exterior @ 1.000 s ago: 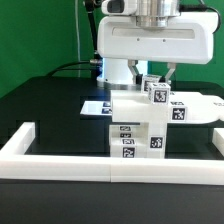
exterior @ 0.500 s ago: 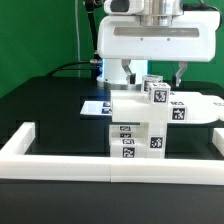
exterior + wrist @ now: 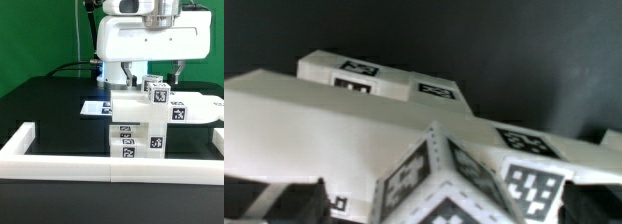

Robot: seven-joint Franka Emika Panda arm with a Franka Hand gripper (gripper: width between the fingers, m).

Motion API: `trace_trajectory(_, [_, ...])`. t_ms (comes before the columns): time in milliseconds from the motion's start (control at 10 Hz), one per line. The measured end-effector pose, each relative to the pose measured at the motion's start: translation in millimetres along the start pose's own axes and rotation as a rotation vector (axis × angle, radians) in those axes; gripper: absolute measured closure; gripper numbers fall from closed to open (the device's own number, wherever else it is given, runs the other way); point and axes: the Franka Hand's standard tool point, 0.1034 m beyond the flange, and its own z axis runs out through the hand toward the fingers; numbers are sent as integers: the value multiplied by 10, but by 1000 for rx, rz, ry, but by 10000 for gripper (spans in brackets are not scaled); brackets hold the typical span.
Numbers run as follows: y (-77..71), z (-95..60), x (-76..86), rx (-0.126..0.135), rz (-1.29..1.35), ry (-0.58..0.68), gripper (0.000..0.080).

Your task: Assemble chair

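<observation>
One chair [image 3: 147, 125] sits partly built, near the rail [image 3: 110, 165] at the tabletop's [image 3: 45, 105] near edge. My end effector [image 3: 163, 75] hangs just above it, fingers wide, holding nothing. Release step, I reckon; next: close on the small tagged block again.

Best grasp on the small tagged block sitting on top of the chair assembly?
Take the small tagged block across two opposite side faces, coming straight down from above. It stands proud of the chair assembly, so its sides look free. The gripper, open, already hangs just above it.
</observation>
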Motion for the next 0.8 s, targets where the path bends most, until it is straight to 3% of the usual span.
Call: trace_trajectory(800, [42, -1, -14, -8, -427, -6, 150])
